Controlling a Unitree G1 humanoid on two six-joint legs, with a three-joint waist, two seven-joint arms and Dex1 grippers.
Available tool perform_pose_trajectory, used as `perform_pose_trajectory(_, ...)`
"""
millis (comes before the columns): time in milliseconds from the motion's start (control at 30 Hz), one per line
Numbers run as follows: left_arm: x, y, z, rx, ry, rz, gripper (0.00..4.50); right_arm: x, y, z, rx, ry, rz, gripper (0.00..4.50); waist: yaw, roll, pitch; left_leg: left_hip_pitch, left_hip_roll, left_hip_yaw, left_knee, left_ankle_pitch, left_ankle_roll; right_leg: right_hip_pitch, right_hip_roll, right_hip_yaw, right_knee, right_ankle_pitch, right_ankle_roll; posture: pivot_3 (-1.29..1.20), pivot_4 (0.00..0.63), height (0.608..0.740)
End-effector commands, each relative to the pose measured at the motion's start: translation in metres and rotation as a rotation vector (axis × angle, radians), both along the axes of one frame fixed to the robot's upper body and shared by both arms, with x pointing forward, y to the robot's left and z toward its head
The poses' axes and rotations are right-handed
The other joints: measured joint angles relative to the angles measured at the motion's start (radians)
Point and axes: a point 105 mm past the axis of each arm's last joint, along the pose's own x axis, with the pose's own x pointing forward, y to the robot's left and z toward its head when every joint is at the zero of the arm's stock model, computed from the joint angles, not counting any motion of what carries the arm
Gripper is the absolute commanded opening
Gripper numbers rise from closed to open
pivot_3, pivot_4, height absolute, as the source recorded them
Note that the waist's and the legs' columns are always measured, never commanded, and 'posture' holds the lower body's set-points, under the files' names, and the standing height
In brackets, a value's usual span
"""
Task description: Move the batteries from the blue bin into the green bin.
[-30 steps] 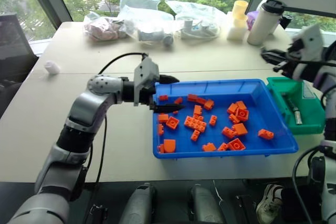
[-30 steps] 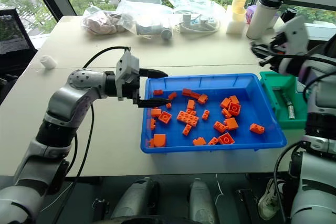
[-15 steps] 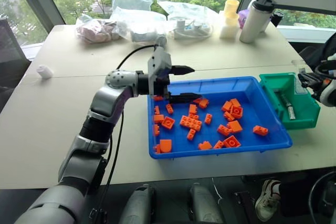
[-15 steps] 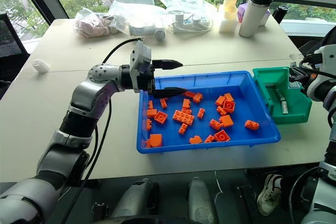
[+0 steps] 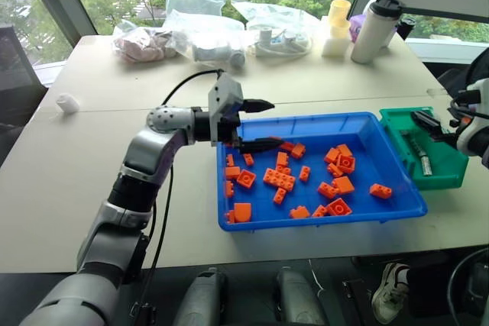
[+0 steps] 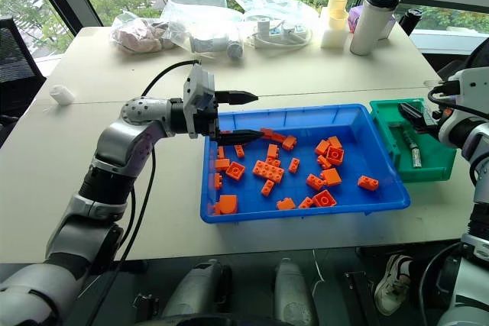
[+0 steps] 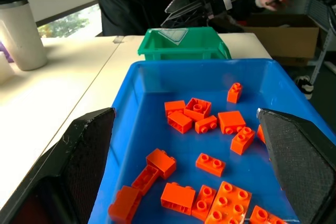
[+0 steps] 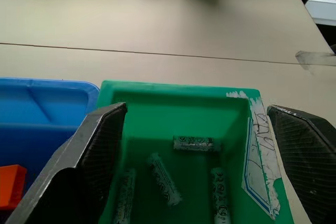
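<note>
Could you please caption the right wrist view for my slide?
Open right gripper above the green bin, four batteries lying inside.

The left arm reaches in from the near left, bent at the elbow, forearm level, its left tool (image 5: 256,124) pointing to the right with the two black fingers spread wide apart, one above the other. At the far right, the right tool (image 6: 412,116) points leftward, its black fingers parted and holding nothing.

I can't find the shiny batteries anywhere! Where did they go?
The batteries are lying on the bottom of the green bin, which sits against the blue bin's right end, just under the right gripper.
</note>
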Motion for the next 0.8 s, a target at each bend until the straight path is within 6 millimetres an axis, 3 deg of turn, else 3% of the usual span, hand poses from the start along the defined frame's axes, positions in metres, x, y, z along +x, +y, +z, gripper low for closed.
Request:
perform_pose_trajectory(33,-0.004,0.015,0.012,-0.007,-0.042,0.027,4.5,-0.005,0.016,0.033,-0.051,-0.117,0.11,4.45,-0.001,0.0,0.0,0.0,0.0,0.0,0.0,0.0,0.0,0.0,0.0,0.0,0.0,0.0,0.0,0.0,0.15,0.74)
perform_pose_trajectory(167,-0.013,0.051,0.015,0.04,-0.025,0.111,4.5,-0.028,0.044,0.041,-0.079,-0.139,0.318,4.45,-0.003,0.0,0.0,0.0,0.001,-0.001,-0.001,0.0,0.0,-0.001,0.001,0.0,0.0,0.0,0.0,0.0,0.15,0.74)
perform_pose_trajectory(467,-0.041,0.114,0.01,0.106,0.106,0.351,4.5,-0.09,0.061,0.026,-0.023,-0.02,0.53,4.45,0.009,0.0,0.0,0.003,0.001,-0.004,0.0,-0.002,0.002,0.007,0.0,-0.002,-0.004,0.0,0.0,0.0,0.15,0.74)
perform_pose_trajectory(667,-0.052,0.131,-0.011,0.063,0.211,0.496,4.5,-0.104,0.056,0.003,0.035,0.079,0.527,4.45,0.009,0.0,0.0,0.004,0.001,-0.004,0.0,-0.002,0.002,0.009,-0.001,-0.002,-0.004,0.0,0.0,0.0,0.15,0.74)
perform_pose_trajectory(800,-0.055,0.137,-0.025,0.04,0.248,0.566,4.5,-0.101,0.05,-0.009,0.034,0.123,0.52,4.45,0.009,0.0,0.0,0.004,0.001,-0.004,0.0,-0.002,0.002,0.009,-0.004,-0.002,-0.004,0.0,0.0,0.0,0.15,0.74)
